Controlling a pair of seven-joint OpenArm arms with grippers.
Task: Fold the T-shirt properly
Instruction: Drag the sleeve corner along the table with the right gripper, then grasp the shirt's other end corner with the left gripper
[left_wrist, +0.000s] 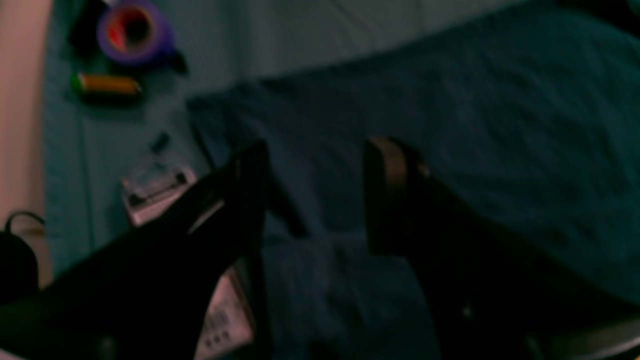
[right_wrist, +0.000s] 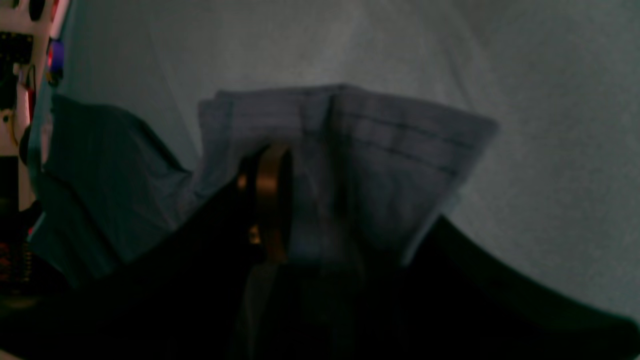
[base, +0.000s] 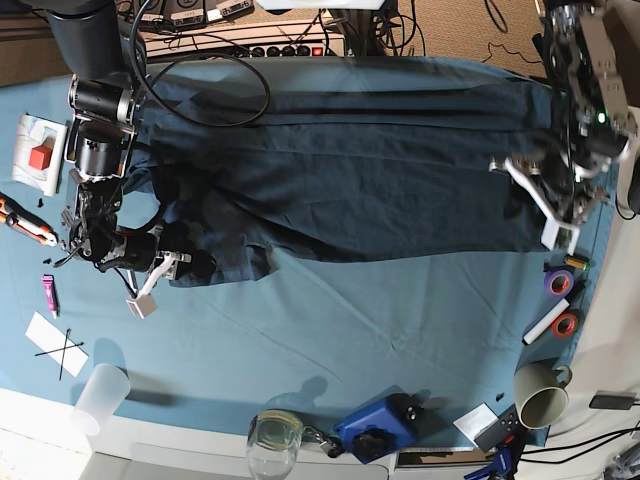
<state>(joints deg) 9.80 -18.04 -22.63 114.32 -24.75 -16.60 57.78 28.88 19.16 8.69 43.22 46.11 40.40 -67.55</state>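
The dark navy T-shirt (base: 360, 170) lies spread across the far half of the teal tablecloth (base: 380, 310). My right gripper (base: 172, 268), on the left of the base view, is part open around a bunched, folded edge of the shirt (right_wrist: 360, 155). One gold-padded finger (right_wrist: 270, 200) presses into the cloth. My left gripper (base: 542, 205), on the right of the base view, is open over the shirt's right edge. Its two fingers (left_wrist: 390, 185) stand apart above dark fabric (left_wrist: 475, 115), holding nothing.
Purple tape (base: 557, 282), red tape (base: 565, 324) and a mug (base: 540, 395) sit at the right edge. A plastic cup (base: 100, 398), a glass (base: 272, 435) and a blue device (base: 375, 425) stand along the front. A white box with a red cube (base: 38, 155) is far left.
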